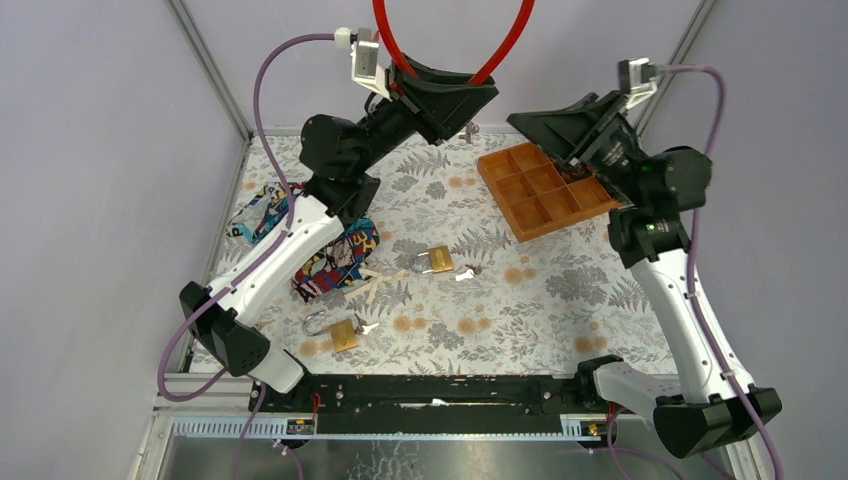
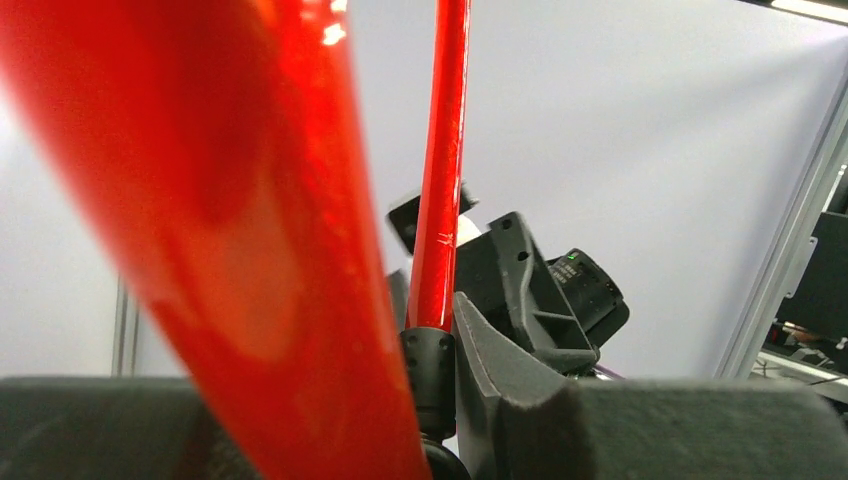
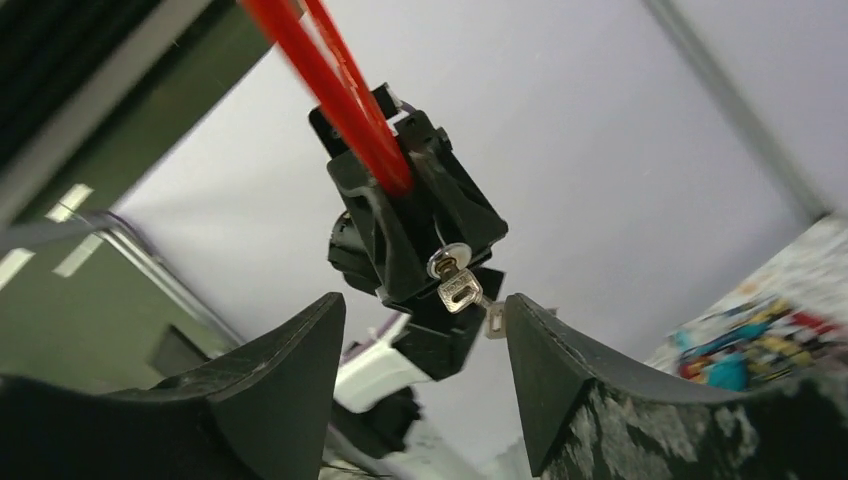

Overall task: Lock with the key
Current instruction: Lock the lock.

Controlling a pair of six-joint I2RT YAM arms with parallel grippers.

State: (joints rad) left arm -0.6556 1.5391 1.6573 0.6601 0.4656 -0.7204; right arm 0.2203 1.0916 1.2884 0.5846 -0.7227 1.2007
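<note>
Above the worktop's (image 1: 560, 290) far edge, seen from overhead, the left end effector (image 1: 462, 108) pinches the red cable lock (image 1: 388, 45) aloft, presenting it rightward. Left wrist view shows the cable and the right gripper behind it. In the right wrist view, the right end effector (image 3: 425, 330) is spread, framing the inserted key (image 3: 458, 288) for turning.

soft even light, faint shadows; heavy close-up blur and small glare on the red cable (image 2: 250, 250)
</note>
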